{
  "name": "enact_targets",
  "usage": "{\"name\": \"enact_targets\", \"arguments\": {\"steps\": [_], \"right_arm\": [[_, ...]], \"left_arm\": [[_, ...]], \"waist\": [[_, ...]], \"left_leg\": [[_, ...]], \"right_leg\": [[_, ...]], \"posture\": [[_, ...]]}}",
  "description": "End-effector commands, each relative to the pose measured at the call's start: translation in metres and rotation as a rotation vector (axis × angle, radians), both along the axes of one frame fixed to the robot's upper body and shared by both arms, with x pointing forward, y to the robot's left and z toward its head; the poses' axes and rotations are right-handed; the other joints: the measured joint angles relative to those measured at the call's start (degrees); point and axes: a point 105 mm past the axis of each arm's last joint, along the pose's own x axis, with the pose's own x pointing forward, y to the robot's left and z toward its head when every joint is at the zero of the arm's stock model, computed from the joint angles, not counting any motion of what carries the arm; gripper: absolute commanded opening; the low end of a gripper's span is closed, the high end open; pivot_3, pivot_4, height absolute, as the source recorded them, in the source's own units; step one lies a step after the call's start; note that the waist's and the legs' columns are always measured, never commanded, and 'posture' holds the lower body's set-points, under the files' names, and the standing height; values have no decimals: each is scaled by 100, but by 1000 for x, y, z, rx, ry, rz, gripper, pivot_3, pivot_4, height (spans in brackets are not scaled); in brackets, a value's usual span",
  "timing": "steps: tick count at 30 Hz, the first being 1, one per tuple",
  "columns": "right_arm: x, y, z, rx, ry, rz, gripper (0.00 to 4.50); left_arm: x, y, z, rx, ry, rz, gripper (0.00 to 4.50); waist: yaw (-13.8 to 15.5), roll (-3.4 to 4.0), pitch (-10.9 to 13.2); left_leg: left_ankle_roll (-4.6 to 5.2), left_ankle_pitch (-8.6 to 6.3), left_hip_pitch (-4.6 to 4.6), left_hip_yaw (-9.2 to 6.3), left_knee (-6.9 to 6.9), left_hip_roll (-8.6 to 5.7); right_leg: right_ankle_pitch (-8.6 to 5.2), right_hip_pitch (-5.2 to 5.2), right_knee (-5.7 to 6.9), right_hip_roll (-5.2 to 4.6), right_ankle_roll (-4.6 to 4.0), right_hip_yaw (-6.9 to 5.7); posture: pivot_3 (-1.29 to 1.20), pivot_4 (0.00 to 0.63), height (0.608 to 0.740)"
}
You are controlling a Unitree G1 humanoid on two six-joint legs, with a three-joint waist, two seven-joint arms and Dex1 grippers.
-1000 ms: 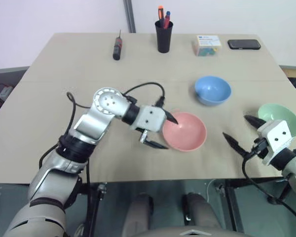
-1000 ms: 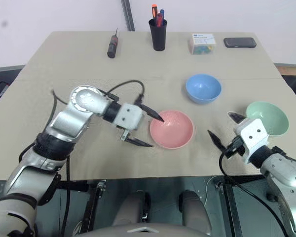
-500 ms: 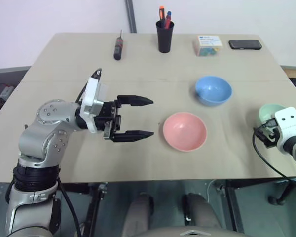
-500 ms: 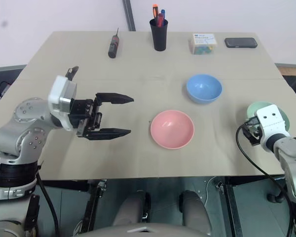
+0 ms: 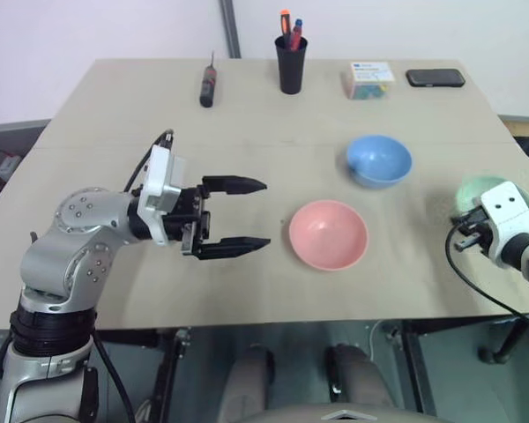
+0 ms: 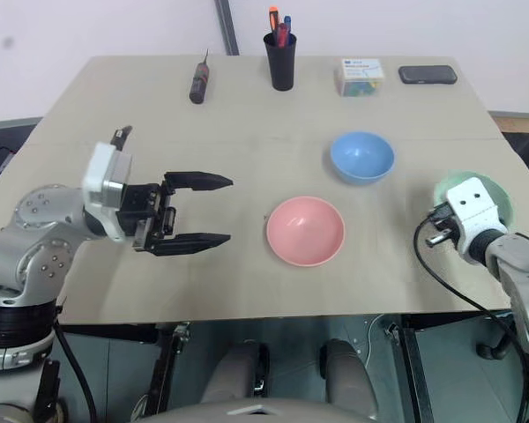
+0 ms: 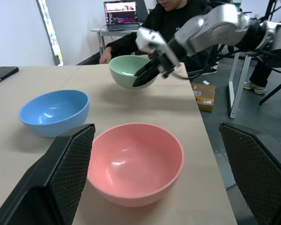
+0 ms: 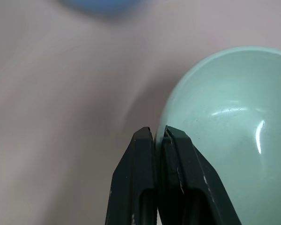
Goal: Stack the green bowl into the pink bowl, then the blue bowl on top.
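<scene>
The pink bowl [image 5: 328,233] sits upright at the table's middle front. Behind it and to the right stands the blue bowl [image 5: 379,160]. At the right edge of the table is the green bowl [image 6: 500,189], and my right gripper [image 8: 154,131] is shut on its near rim, one finger inside and one outside. The left wrist view also shows the green bowl [image 7: 126,68] pinched by that gripper [image 7: 140,80]. My left gripper [image 5: 266,213] hovers open to the left of the pink bowl, pointing toward it with a clear gap between them, holding nothing.
Along the table's far edge lie a screwdriver [image 5: 209,84], a black pen cup [image 5: 292,63], a small box [image 5: 371,79] and a phone [image 5: 435,77]. Beyond the table's right edge a person [image 7: 168,18] sits at a laptop, with a cardboard box [image 7: 203,96] on the floor.
My left gripper has drawn back leftward from the pink bowl's rim and turned level, still open. My right gripper moved onto the green bowl's rim and shut on it.
</scene>
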Motion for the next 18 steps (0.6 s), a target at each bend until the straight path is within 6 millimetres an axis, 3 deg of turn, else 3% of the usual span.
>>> {"name": "enact_targets", "arguments": {"steps": [1,4,12,17,18], "right_arm": [[-29,60,43,82,-108,333,110],[-34,91,51,140,-122,454,110],[-38,125,12,179,88,617,110],[-43,128,4,198,152,681,1702],[-43,129,5,207,150,688,2193]], "left_arm": [[-2,7,3,9,-38,22,4500],[0,10,1,15,-41,45,4500],[3,17,-2,31,-61,88,4500],[0,17,-4,39,-55,97,4500],[0,18,-5,43,-52,98,4500]], "waist": [[-12,-1,0],[-9,-13,-2],[59,-19,-5],[50,-19,-4],[49,-19,-4]], "left_leg": [[0,0,0,-1,-1,1],[0,0,0,-5,2,1],[0,0,-10,-1,3,-8],[0,0,-9,-3,1,-6],[0,0,-8,-2,1,-6]], "right_leg": [[0,0,0,0,0,0],[0,3,-1,-3,0,-3],[0,0,-9,-14,-1,-11],[0,-3,-6,-11,-1,-11],[0,-3,-6,-11,-1,-11]], "posture": [[0,150,740],[0,150,740],[0,150,740],[0,150,740],[0,150,740]]}}
